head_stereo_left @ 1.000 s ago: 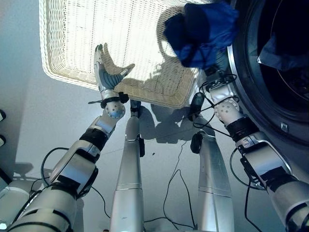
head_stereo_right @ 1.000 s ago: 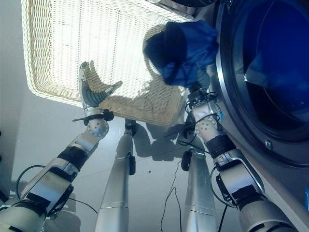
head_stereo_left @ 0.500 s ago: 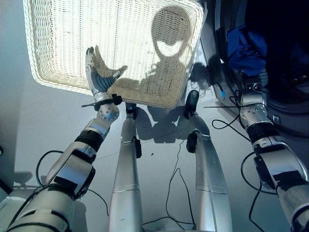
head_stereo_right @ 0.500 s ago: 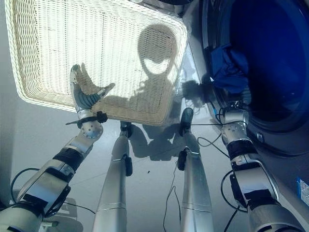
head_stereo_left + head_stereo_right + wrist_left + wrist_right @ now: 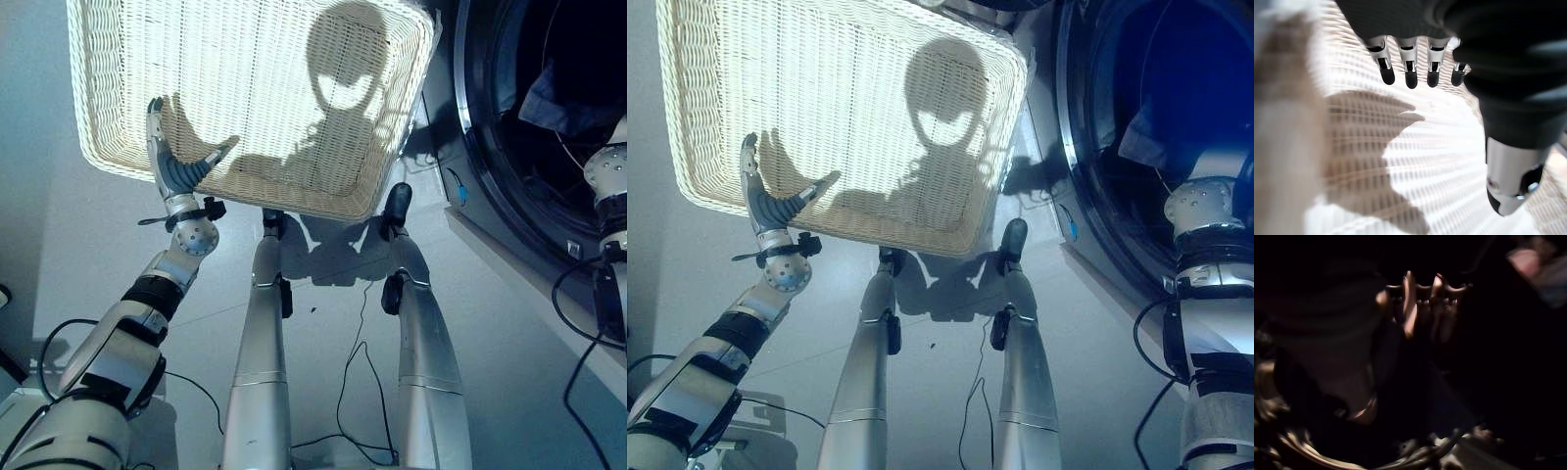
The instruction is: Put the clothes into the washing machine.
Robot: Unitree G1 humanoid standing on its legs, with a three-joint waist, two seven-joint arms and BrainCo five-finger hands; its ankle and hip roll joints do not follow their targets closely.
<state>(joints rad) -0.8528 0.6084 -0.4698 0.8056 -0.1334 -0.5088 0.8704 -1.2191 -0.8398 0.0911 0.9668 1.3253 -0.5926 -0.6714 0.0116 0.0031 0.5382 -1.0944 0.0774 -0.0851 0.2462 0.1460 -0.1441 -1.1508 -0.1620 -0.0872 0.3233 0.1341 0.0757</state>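
The left hand (image 5: 174, 168) hovers over the white wicker basket (image 5: 118, 59), fingers straight and spread. The right hand (image 5: 1425, 308) reaches deep inside the washing machine (image 5: 490, 166), can't tell its fingers. Blue clothes (image 5: 1146, 137) sit inside the drum.

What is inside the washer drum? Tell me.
Blue cloth hangs in the drum. The right arm reaches in; its hand is inside, too dark to read. The rest of the drum is in shadow.
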